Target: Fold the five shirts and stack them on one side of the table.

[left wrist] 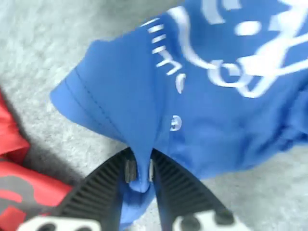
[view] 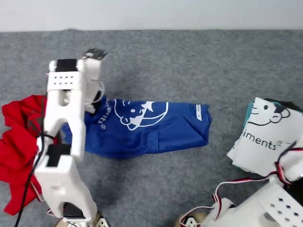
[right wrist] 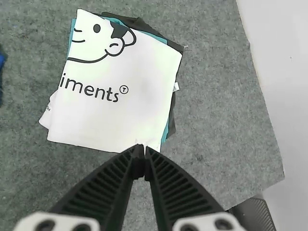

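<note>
Blue shirt (view: 142,127) on grey felt table (view: 189,66)

- High camera: looks steeply down over the whole table (view: 156,61).
- Left wrist camera: very close above the blue shirt (left wrist: 202,96), which the high view shares.
- Right wrist camera: farther up, facing down on the shirt stack (right wrist: 120,96) near the table's right edge, also shared.

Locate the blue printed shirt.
In the high view the blue printed shirt lies mid-table, between the crumpled red shirt on the left and the white-topped folded stack on the right; the left claw pinches its edge.
</note>
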### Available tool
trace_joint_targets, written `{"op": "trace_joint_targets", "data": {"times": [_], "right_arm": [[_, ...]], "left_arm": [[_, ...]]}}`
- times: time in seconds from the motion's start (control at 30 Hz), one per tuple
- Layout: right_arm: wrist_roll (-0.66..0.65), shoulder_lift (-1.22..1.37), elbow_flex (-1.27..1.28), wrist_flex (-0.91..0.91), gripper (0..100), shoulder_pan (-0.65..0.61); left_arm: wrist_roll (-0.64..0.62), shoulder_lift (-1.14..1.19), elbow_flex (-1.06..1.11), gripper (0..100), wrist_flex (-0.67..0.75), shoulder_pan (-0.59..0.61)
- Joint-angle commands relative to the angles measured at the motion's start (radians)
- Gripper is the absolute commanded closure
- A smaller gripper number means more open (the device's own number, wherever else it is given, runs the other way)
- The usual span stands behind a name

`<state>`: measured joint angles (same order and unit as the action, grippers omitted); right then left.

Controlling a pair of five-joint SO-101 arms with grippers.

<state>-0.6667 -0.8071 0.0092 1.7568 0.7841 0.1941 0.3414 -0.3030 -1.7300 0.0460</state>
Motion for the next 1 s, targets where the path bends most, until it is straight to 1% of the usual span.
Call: {"op": "trace_joint_targets", "data": {"times": [0.0, 0.17, 0.37, 0.57, 0.87, 0.97], "right_arm": [[-0.008, -0.012, 0.002, 0.039, 99.0, 0.008], [-0.006, -0.012, 0.002, 0.039, 99.0, 0.008], [-0.006, -0.012, 0.002, 0.039, 99.0, 0.008], [-0.006, -0.012, 0.002, 0.039, 99.0, 0.010], [-0.008, -0.012, 0.002, 0.039, 99.0, 0.012], [-0.008, -0.012, 0.002, 0.039, 99.0, 0.012]], "left_arm": [[-0.052, -0.163, 0.001, 100, -0.023, -0.097], [-0.118, -0.210, -0.002, 100, -0.020, -0.244], [-0.201, -0.207, -0.048, 100, 0.037, -0.394], [-0.261, -0.104, -0.114, 100, 0.063, -0.512], [-0.344, 0.181, -0.455, 100, 0.054, -0.594], [-0.364, 0.276, -0.579, 100, 0.028, -0.628]]}}
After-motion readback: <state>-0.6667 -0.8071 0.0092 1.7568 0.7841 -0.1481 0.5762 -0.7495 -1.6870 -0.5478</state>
